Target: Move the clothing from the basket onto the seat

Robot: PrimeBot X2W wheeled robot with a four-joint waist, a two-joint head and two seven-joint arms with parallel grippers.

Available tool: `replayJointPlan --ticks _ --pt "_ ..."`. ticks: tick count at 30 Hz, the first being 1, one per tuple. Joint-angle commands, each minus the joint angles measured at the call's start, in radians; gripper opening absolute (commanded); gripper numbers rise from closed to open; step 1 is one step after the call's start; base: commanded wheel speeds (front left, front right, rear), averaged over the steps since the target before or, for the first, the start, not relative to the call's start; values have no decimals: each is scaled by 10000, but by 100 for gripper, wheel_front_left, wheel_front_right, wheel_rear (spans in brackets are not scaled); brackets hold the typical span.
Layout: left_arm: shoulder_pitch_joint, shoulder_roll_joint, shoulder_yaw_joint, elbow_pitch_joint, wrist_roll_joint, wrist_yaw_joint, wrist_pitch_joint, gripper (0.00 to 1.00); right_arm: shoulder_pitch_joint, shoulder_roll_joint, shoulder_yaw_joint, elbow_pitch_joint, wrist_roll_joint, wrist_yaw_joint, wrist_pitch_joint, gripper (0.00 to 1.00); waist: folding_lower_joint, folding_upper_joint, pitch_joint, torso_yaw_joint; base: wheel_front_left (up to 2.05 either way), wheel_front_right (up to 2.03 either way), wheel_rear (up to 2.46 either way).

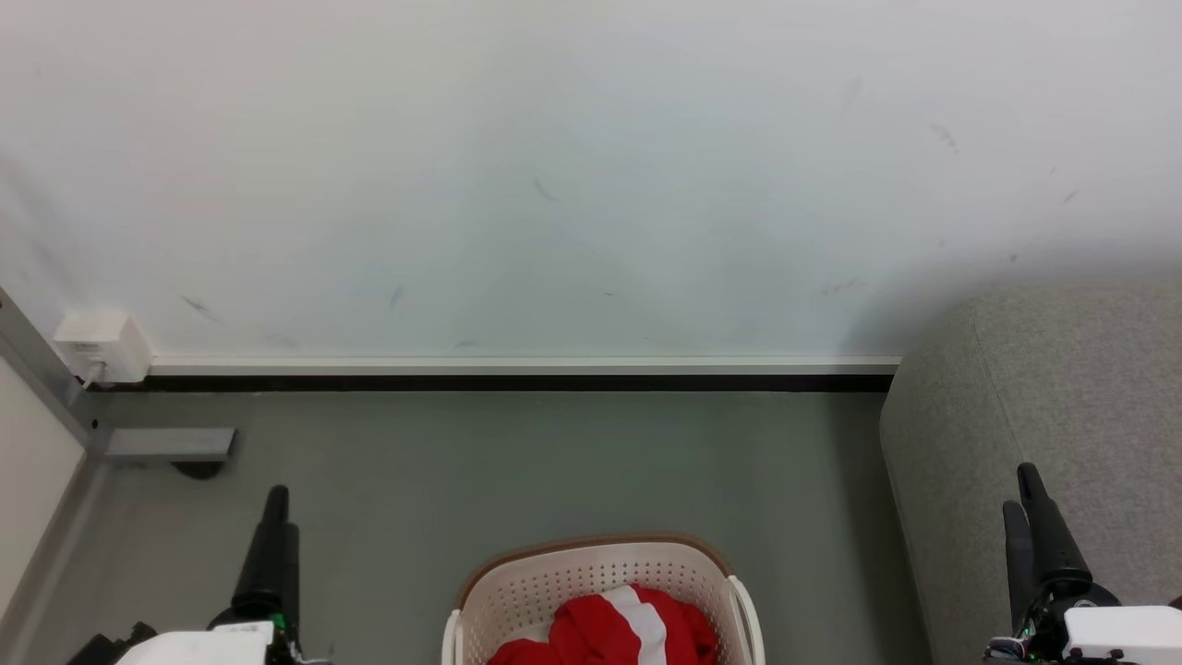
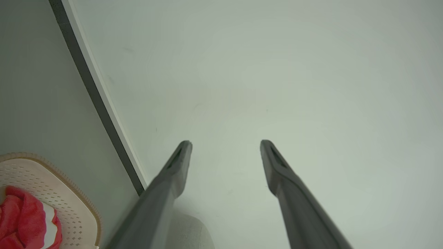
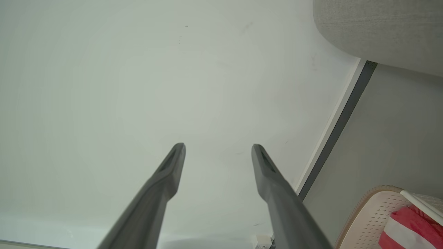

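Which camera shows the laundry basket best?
The head view: the basket sits centred, far rim and both handles visible, red clothing inside. Each wrist view shows a partial rim and wall at its bottom corner.

Before me the smooth grey floor (image 1: 554, 462) carries a cream perforated plastic basket (image 1: 591, 577) and, to my right, a big grey fabric seat (image 1: 1062, 388).

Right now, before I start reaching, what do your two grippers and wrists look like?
The left gripper and right gripper match: two long, dark grey fingers tapering to narrow tips, each with a slot-like recess inside the tip. Each sits on a black base with small green lights, mounted on a white boxy wrist housing.
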Motion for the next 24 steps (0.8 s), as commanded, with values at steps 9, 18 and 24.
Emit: replayJointPlan --ticks 9,18,24 --pt "-211 73 48 -550 2085 -21 -422 100 -420 -541 727 -314 -1617 -5 -525 100 0 0 -20 -19 0 0 0" --pt "-81 81 -114 -927 4354 190 -739 100 -479 -552 776 -349 -3843 -7 -848 100 0 0 -32 -85 0 0 0" --pt "-1 86 -291 -998 5769 362 -901 100 -535 -631 914 -321 -4986 -8 -1017 100 0 0 -40 -115 0 0 0"
